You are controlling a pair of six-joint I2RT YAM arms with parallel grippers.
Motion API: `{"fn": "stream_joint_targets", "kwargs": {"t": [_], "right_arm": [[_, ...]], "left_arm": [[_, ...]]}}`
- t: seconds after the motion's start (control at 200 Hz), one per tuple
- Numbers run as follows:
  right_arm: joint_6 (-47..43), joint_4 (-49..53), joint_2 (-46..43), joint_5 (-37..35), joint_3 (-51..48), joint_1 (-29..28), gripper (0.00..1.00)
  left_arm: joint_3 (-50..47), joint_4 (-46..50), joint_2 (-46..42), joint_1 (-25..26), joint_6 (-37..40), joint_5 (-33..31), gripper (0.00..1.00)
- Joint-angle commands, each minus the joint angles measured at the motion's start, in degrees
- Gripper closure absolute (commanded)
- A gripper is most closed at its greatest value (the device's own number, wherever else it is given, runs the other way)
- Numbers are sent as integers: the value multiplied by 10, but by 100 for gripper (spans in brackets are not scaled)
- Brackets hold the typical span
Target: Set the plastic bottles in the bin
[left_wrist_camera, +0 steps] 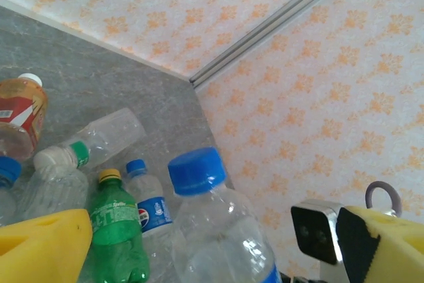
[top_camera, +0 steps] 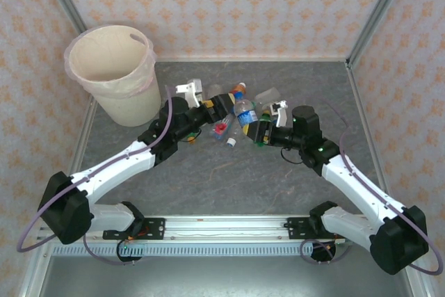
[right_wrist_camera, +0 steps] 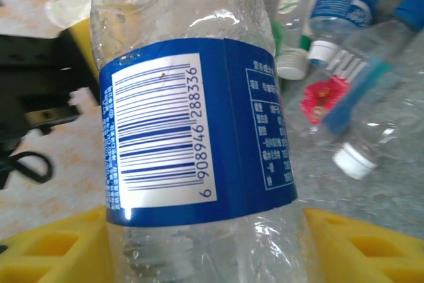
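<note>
While right end effector [right_wrist_camera: 209,246] pinches the light, crushable clear bottle [right_wrist_camera: 199,130] below its label, left end effector [left_wrist_camera: 212,243] gapes wide.

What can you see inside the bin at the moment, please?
Inside the bin I see its bare cream wall and a handle slot, with the pink liner over the rim; no bottle is visible. Its near wall hides the lowest part.

Orange-patterned walls [top_camera: 229,5], grey stone-look tabletop [top_camera: 229,179]
</note>
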State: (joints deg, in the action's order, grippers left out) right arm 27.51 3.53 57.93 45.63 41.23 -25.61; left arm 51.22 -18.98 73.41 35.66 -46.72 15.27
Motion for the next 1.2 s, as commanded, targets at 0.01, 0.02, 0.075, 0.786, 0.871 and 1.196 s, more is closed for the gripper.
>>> {"fn": "stream_joint_targets", "kwargs": {"t": [0.01, 0.02, 0.075, 0.786, 0.871, 1.196], "right_arm": [[22, -27, 0, 45, 28, -5, 34], [22, -27, 0, 46, 28, -5, 34], [21, -25, -1, 44, 31, -5, 34], [17, -22, -14, 43, 24, -8, 35], [17, -22, -15, 43, 22, -8, 35], [16, -27, -19, 34, 12, -14, 35]], "left_arm": [[28, -33, 18, -6, -27, 42, 8], [29, -33, 19, -6, -26, 42, 8], [35, -30, 24, -7, -28, 42, 10], [47, -88, 72, -26, -45, 83, 35], [53, -91, 82, -28, -50, 94, 38], [59, -101, 95, -28, -54, 100, 41]]}}
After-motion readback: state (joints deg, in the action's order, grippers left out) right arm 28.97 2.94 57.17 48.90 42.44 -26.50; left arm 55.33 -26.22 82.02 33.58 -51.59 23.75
